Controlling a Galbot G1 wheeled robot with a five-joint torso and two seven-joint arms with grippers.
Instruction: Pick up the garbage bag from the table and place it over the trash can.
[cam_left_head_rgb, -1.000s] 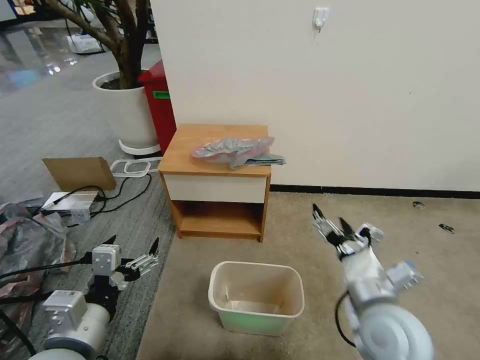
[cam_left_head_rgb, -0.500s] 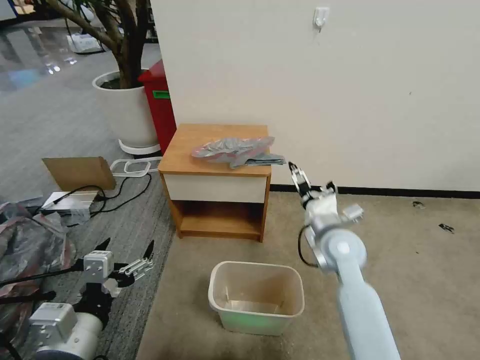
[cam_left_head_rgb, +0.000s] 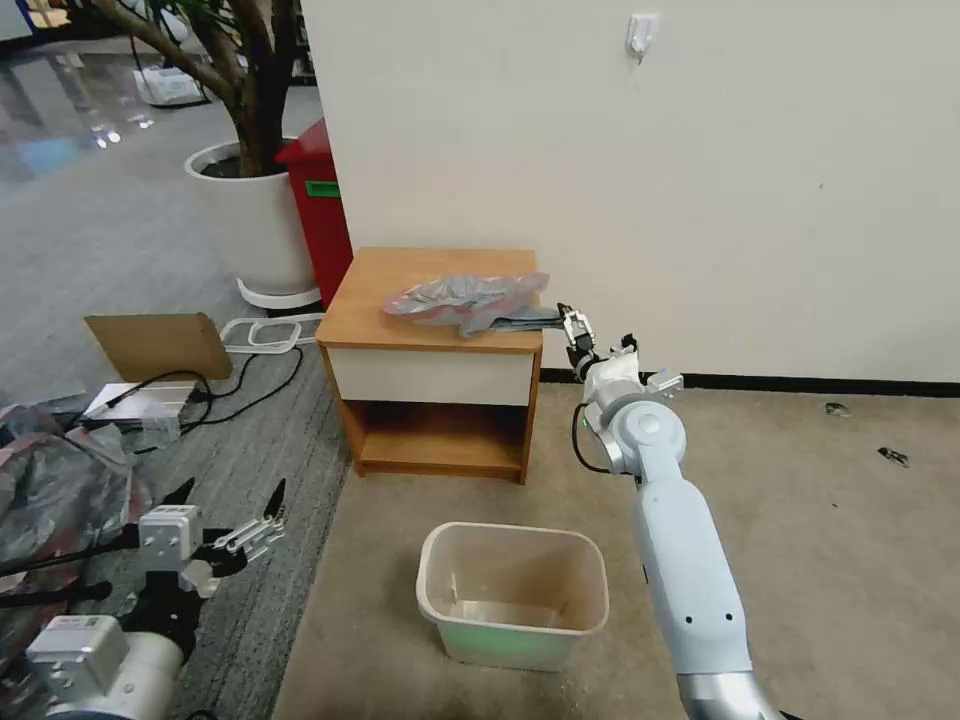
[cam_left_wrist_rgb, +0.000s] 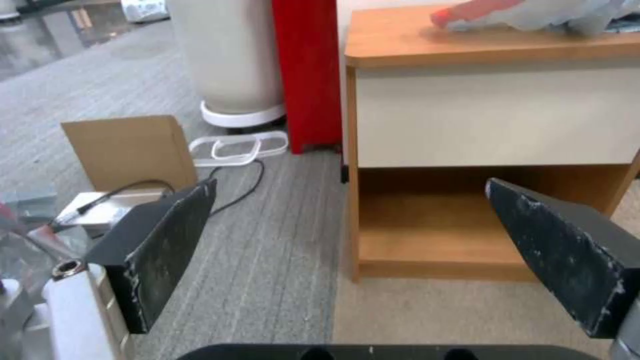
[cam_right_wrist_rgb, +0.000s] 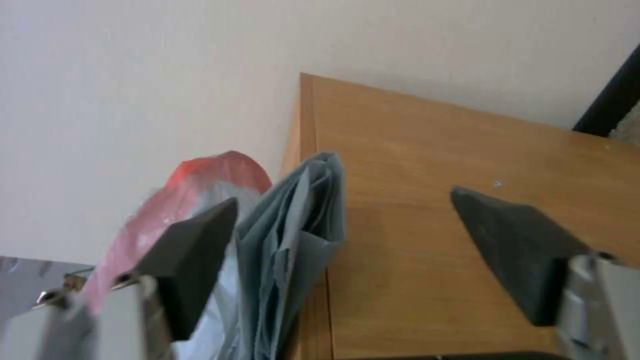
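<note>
The garbage bag (cam_left_head_rgb: 470, 299) lies crumpled on the table (cam_left_head_rgb: 400, 290), its folded grey tail overhanging the edge at about three o'clock. The right gripper (cam_left_head_rgb: 572, 327) reaches that tail, fingers spread wide. It should close on the folded layers, not the wood. The left gripper (cam_left_head_rgb: 232, 525) waits low, spread, with the trash can (cam_left_head_rgb: 512, 592) at its three o'clock.

Between the open right gripper's fingers, the garbage bag's grey tail is in view, but contact between gripper and bag cannot be told.
</note>
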